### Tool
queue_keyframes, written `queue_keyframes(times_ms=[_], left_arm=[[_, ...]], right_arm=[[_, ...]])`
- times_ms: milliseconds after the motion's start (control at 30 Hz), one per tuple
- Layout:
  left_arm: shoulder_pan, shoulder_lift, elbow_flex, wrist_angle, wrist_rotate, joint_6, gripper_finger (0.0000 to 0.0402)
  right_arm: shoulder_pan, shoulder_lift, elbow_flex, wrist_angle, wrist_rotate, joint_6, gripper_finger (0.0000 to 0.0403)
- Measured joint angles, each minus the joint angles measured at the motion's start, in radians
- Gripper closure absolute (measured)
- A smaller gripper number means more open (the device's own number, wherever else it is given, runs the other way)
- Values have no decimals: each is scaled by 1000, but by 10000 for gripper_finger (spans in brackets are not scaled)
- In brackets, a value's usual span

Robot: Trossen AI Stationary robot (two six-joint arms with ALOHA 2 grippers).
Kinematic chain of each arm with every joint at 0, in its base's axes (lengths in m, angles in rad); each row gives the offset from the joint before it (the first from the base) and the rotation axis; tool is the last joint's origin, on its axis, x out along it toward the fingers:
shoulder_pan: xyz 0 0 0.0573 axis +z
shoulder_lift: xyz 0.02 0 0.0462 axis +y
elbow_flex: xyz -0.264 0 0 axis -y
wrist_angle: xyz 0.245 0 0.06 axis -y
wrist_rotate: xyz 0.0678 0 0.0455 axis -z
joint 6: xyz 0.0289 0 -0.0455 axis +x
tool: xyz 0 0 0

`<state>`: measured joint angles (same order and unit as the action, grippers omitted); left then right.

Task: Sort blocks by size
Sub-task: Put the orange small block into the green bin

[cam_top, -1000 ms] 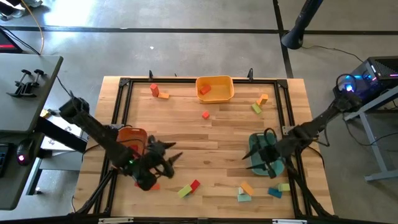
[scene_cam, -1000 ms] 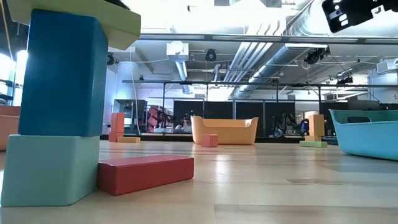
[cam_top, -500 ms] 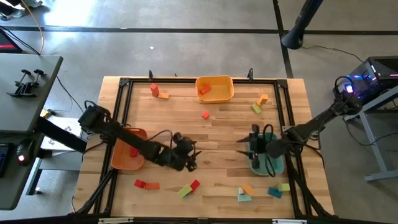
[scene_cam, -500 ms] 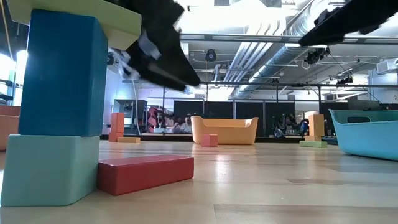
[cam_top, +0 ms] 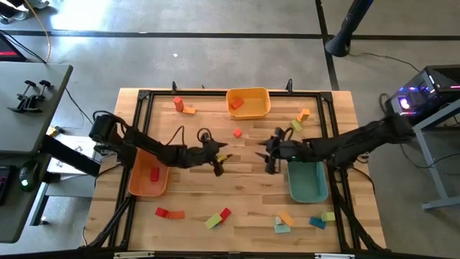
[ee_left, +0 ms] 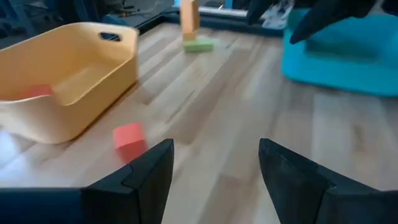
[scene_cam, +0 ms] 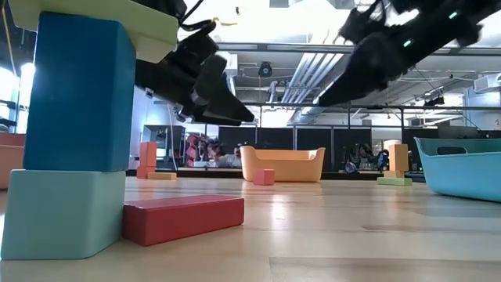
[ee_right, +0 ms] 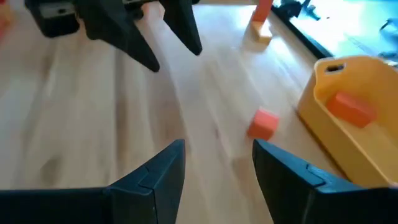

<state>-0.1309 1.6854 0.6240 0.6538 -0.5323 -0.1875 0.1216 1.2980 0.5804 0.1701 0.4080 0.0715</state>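
A small red cube (cam_top: 237, 133) lies on the table near the yellow tray (cam_top: 264, 108); it also shows in the left wrist view (ee_left: 129, 135) and the right wrist view (ee_right: 263, 122). My left gripper (cam_top: 219, 160) is open and empty above mid-table, to the near left of the cube; its own view shows the open fingers (ee_left: 214, 155). My right gripper (cam_top: 267, 153) is open and empty to the cube's near right (ee_right: 219, 152), facing the left gripper. Other blocks lie scattered: red and orange at the far left (cam_top: 180, 106), orange and green at the far right (cam_top: 300, 119), several near the front edge (cam_top: 219, 217).
The yellow tray holds a red-orange block (cam_top: 237, 104). An orange tray (cam_top: 140, 188) on the left holds a red block (cam_top: 154, 175). A teal tray (cam_top: 307, 183) stands at the right. Red bars (cam_top: 169, 213) and teal, blue, orange and green pieces (cam_top: 302, 221) lie near the front.
My left gripper has gone from beside the orange tray toward the table's right and then its far edge, to mid-table. My right gripper has gone from above the teal tray toward the left and far edge. Both stay open; the blocks have not moved.
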Motion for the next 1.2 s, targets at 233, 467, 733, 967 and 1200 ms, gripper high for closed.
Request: queue_keyframes(times_ms=[233,467,733,967,1200], left_arm=[[64,-88,-77,-1,9,51,182],[111,-187,-162,2,3,44,182],[120,-218,-205,10,-10,3,182],[118,-204,-224,34,-14,-33,182],[115,-194,-230,51,-1,-56,182]], right_arm=[[-127,230,46,124,-19,53,154],[-211,443,105,353,-67,111,78],[-282,626,196,425,-14,113,73],[-319,714,241,430,-145,143,97],[-326,734,246,443,-174,108,219]])
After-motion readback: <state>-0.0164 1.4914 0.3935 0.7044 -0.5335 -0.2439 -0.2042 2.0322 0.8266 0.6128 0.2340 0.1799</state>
